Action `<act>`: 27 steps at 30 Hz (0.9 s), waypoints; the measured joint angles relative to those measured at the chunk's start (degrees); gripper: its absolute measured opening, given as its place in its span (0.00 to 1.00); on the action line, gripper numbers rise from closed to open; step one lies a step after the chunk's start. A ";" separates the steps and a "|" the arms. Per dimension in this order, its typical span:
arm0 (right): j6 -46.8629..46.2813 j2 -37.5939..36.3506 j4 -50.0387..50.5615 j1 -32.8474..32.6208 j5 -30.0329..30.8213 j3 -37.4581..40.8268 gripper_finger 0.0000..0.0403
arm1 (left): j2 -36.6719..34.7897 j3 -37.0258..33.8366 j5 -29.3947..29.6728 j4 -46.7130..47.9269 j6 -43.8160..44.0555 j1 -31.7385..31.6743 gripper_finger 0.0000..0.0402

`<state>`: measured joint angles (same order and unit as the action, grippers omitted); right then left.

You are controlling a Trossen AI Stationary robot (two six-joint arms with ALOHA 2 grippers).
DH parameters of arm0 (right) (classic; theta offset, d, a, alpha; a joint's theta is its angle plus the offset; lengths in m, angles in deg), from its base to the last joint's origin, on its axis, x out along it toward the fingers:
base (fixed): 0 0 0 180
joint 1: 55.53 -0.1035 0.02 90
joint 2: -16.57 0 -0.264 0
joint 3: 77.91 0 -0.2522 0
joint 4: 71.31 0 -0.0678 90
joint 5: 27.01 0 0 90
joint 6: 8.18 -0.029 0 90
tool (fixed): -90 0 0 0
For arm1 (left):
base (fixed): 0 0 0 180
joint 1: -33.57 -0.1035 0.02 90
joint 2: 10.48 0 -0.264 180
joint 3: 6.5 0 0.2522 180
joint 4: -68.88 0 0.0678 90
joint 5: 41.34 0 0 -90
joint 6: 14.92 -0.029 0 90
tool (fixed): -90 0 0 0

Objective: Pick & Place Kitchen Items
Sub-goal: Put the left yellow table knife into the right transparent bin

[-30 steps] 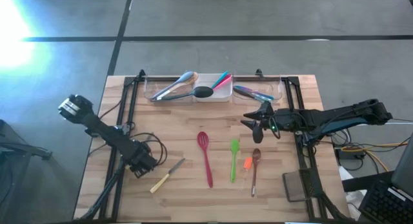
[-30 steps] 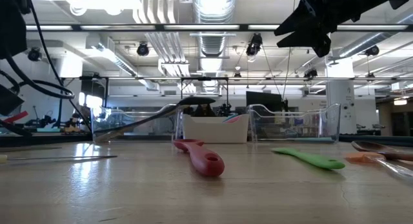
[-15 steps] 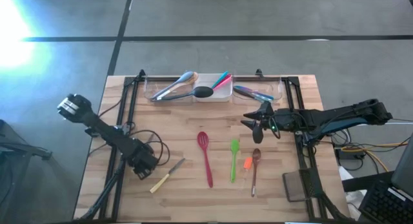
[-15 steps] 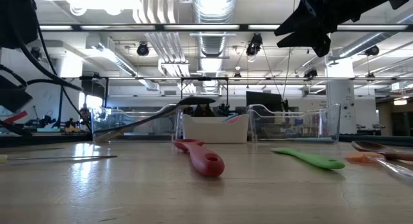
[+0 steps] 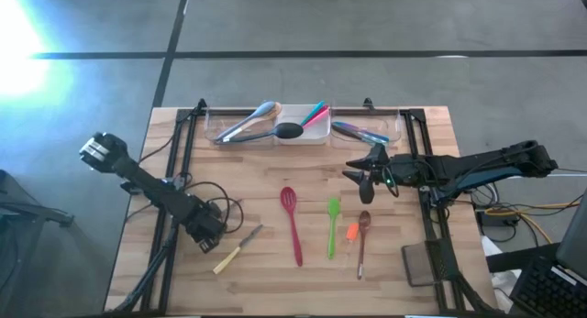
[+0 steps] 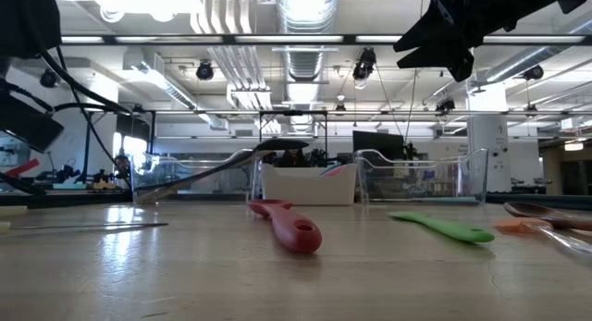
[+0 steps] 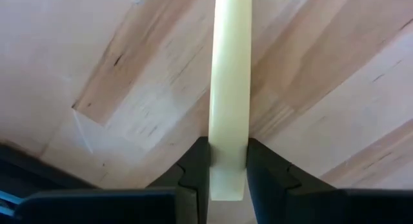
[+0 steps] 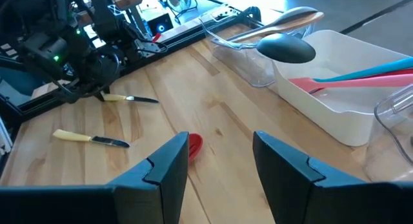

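Pale-handled knife [image 7: 228, 108] seemingly pinched by low left gripper [image 7: 228, 179], right gripper [image 8: 219, 166] raised, fingers apart

Pale smooth knife handle [image 7: 230, 108] on matt wooden table [image 7: 116, 82]; clear plastic tray [image 8: 248, 46].

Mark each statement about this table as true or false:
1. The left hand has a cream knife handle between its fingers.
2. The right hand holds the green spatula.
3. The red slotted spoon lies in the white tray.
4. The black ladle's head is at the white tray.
1. True: the left hand grips the cream knife handle.
2. False: the right hand is open and empty; the green spatula lies on the table.
3. False: the red slotted spoon lies on the table.
4. True: the black ladle reaches the white tray.
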<state>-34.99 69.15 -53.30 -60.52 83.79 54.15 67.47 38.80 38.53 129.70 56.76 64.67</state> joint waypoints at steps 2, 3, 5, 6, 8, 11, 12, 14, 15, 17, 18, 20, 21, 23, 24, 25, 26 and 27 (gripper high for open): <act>0.00 0.00 0.00 0.00 0.02 0.00 0.41 | -0.82 0.95 -0.03 0.46 -0.40 -0.26 0.20; 0.00 0.00 0.00 0.00 0.02 0.00 0.41 | -1.34 1.47 -0.11 0.69 -0.82 -0.41 0.20; 0.00 0.00 0.00 0.00 0.02 0.00 0.41 | -2.27 2.41 0.43 0.67 -1.57 -0.91 0.20; 0.00 0.00 0.00 0.00 0.02 0.00 0.41 | -2.80 2.90 1.65 -0.30 -1.84 -1.28 0.20; 0.00 0.00 -0.02 -0.02 0.02 0.00 0.41 | -4.26 4.49 2.81 -1.03 -2.92 -2.29 0.20; 0.00 0.00 -0.04 -0.01 0.02 0.00 0.41 | -5.88 6.17 2.98 -0.07 -4.88 -4.07 0.20; 0.00 0.00 -0.06 -0.01 0.02 0.00 0.41 | -6.44 6.85 3.21 -0.08 -5.85 -4.84 0.20; 0.00 0.00 -0.07 -0.02 0.02 0.00 0.41 | -7.77 8.29 3.86 -0.94 -7.85 -6.49 0.20; 0.00 0.00 -0.07 0.00 0.02 0.00 0.41 | -8.23 8.75 4.05 -1.21 -9.10 -7.47 0.20; 0.22 0.00 -0.05 0.00 -0.08 0.00 0.41 | -8.93 8.95 3.91 -3.36 -11.91 -9.58 0.20; 0.29 0.00 -0.07 -0.02 -0.17 0.00 0.41 | -9.42 8.97 3.40 -5.30 -13.38 -10.87 0.20; 0.70 0.00 -0.07 -0.04 -0.31 0.00 0.41 | -10.04 9.05 2.05 -9.67 -16.92 -13.81 0.20; 0.75 0.00 -0.07 -0.13 -0.31 0.01 0.41 | -10.14 9.03 1.11 -12.00 -18.92 -15.50 0.20; 0.95 0.00 -0.11 -0.53 -0.29 0.09 0.41 | -10.16 8.76 -0.27 -16.71 -22.55 -18.79 0.20; 1.20 0.00 -0.13 -0.95 -0.29 0.11 0.41 | -10.13 8.66 -1.51 -19.28 -24.63 -20.60 0.20; 1.59 0.00 -0.15 -1.52 -0.27 0.15 0.41 | -10.07 8.59 -2.45 -22.15 -26.67 -22.30 0.20; 1.78 0.00 -0.15 -2.11 -0.26 0.19 0.41 | -9.88 8.59 -2.95 -24.88 -28.59 -23.94 0.20; 1.94 0.00 -0.15 -2.80 -0.26 0.20 0.41 | -9.63 8.59 -3.50 -27.34 -30.47 -25.54 0.20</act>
<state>-33.05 69.15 -53.45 -63.32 83.53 54.35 57.84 47.39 35.03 102.35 26.29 39.13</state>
